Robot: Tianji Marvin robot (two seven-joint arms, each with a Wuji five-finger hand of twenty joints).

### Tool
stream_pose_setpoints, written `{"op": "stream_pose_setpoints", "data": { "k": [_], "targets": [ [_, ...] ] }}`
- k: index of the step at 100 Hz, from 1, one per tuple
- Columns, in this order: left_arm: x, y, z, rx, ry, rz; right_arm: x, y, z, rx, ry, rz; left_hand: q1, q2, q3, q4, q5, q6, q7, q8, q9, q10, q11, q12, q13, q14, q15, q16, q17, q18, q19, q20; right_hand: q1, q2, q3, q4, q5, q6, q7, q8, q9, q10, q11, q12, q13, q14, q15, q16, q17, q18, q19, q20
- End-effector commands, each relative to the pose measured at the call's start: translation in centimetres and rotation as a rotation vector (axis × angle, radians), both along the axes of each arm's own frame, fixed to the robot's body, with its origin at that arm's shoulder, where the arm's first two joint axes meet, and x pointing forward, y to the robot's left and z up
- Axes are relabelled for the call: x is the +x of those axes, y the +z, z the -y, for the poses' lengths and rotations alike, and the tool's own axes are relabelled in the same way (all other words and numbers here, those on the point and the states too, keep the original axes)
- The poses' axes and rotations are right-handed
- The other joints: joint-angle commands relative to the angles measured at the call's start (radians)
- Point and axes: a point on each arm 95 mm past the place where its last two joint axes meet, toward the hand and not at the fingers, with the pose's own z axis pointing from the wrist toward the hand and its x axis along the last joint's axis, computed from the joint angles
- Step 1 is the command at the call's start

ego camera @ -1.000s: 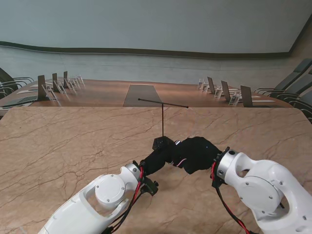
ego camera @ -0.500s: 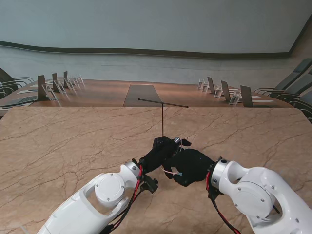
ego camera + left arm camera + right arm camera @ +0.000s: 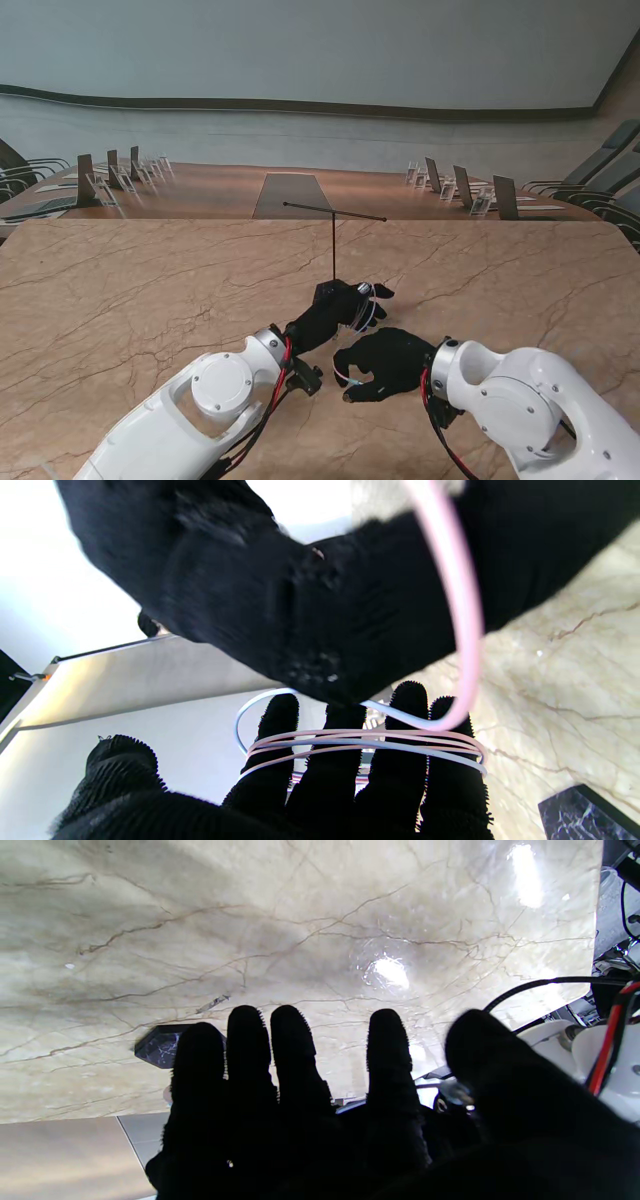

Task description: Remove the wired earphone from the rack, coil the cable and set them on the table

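The left robot hand (image 3: 345,305) has the pink earphone cable (image 3: 365,742) looped around its straight fingers, while the right robot hand (image 3: 385,362) hovers spread over the counter (image 3: 150,290).

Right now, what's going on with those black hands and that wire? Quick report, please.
Left hand wrapped in several loops of earphone cable. Right hand nearer to me, fingers spread, cable running from it. Rack bare, just beyond the left hand.

The surface (image 3: 150,290) is a wide slab of beige marble with thin brown veins and rounded far corners. On it stands the rack (image 3: 334,250), a thin black T-shaped rod on a small dark base.
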Motion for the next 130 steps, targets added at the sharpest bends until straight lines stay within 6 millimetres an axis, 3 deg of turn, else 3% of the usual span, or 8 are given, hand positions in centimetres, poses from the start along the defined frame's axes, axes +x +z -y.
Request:
{"op": "stream_pose_setpoints", "data": {
  "k": [1,25,56,71,85,94,111,130],
  "targets": [
    [-0.2,0.0,-0.2,-0.004,-0.003,-0.014,0.0,-0.4,0.2,-0.007,-0.009,-0.003,-0.024,0.039,-0.019,0.001,-0.029,-0.06,-0.04,0.001,-0.03,-0.035,-0.019,-0.005,-0.02,-0.035,-0.009,0.003,-0.012,-0.008,-0.021,-0.017,-0.055,0.077,-0.088,0.002,-0.043,0.002,-0.048,0.079,-0.039,-0.001,-0.008,-0.006,-0.034,-0.019,-0.016,-0.004,-0.017,-0.02,-0.012,-0.001],
    [-0.2,0.3,0.1,-0.01,0.036,0.027,-0.2,-1.2,0.9,-0.033,-0.03,-0.056,-0.009,0.019,-0.015,0.002,0.03,-0.046,-0.028,0.011,0.037,-0.016,-0.009,-0.007,0.033,-0.004,0.007,0.013,0.023,0.043,0.015,-0.001,-0.063,0.094,-0.153,0.013,-0.132,-0.072,-0.136,0.07,-0.125,-0.05,-0.102,-0.045,-0.073,-0.04,-0.063,-0.019,-0.052,-0.038,-0.052,-0.004],
    [-0.1,0.5,0.0,-0.005,0.034,0.042,-0.5,-1.8,1.5,-0.089,-0.021,-0.12,-0.009,0.021,-0.016,0.001,0.026,-0.049,-0.025,0.007,0.04,-0.02,-0.017,-0.012,0.026,-0.011,0.005,0.007,0.015,0.034,0.01,-0.003,-0.03,0.106,-0.133,0.031,-0.227,-0.2,-0.167,0.04,-0.218,-0.145,-0.191,-0.079,-0.123,-0.103,-0.154,-0.046,-0.1,-0.084,-0.128,-0.019],
    [0.0,0.6,-0.1,-0.007,0.035,0.048,-0.7,-2.2,1.7,-0.121,-0.02,-0.153,-0.009,0.021,-0.016,0.001,0.024,-0.05,-0.024,0.005,0.039,-0.021,-0.02,-0.013,0.026,-0.014,0.005,0.006,0.014,0.033,0.008,-0.004,-0.048,0.1,-0.132,0.032,-0.255,-0.142,-0.17,0.029,-0.255,-0.143,-0.198,-0.08,-0.148,-0.118,-0.176,-0.048,-0.116,-0.103,-0.156,-0.021],
    [0.1,0.7,-0.1,-0.009,0.032,0.053,-0.8,-2.7,1.8,-0.152,-0.026,-0.189,-0.009,0.021,-0.017,0.001,0.025,-0.052,-0.023,0.004,0.041,-0.023,-0.021,-0.014,0.026,-0.013,0.004,0.005,0.015,0.034,0.008,-0.004,-0.094,0.086,-0.15,0.025,-0.366,0.057,-0.2,-0.017,-0.314,-0.119,-0.187,-0.075,-0.173,-0.127,-0.195,-0.049,-0.125,-0.111,-0.181,-0.015],
    [0.1,0.7,-0.1,-0.011,0.029,0.056,-0.9,-3.2,1.8,-0.163,-0.037,-0.209,-0.009,0.021,-0.017,0.001,0.024,-0.054,-0.024,0.003,0.041,-0.022,-0.021,-0.014,0.026,-0.013,0.004,0.004,0.015,0.033,0.008,-0.004,-0.138,0.081,-0.191,0.011,-0.384,0.134,-0.241,-0.128,-0.347,-0.094,-0.169,-0.078,-0.19,-0.114,-0.197,-0.045,-0.132,-0.111,-0.203,-0.003],
    [0.2,0.8,-0.1,-0.014,0.027,0.059,-1.1,-4.0,1.8,-0.172,-0.048,-0.241,-0.007,0.02,-0.016,0.001,0.027,-0.051,-0.022,0.003,0.041,-0.022,-0.022,-0.014,0.026,-0.012,0.004,0.003,0.016,0.034,0.008,-0.004,-0.113,0.1,-0.22,0.02,-0.381,-0.049,-0.21,-0.1,-0.361,-0.123,-0.161,-0.077,-0.199,-0.129,-0.196,-0.044,-0.137,-0.124,-0.213,0.001],
    [0.2,0.8,-0.2,-0.017,0.028,0.064,-1.4,-4.1,2.5,-0.189,-0.081,-0.245,-0.008,0.02,-0.016,0.001,0.029,-0.054,-0.02,0.004,0.044,-0.023,-0.021,-0.015,0.028,-0.013,0.004,0.003,0.016,0.035,0.008,-0.004,-0.096,0.1,-0.219,0.025,-0.362,-0.043,-0.153,-0.055,-0.351,-0.129,-0.155,-0.075,-0.199,-0.136,-0.196,-0.043,-0.137,-0.134,-0.215,0.005]
  ]
}}
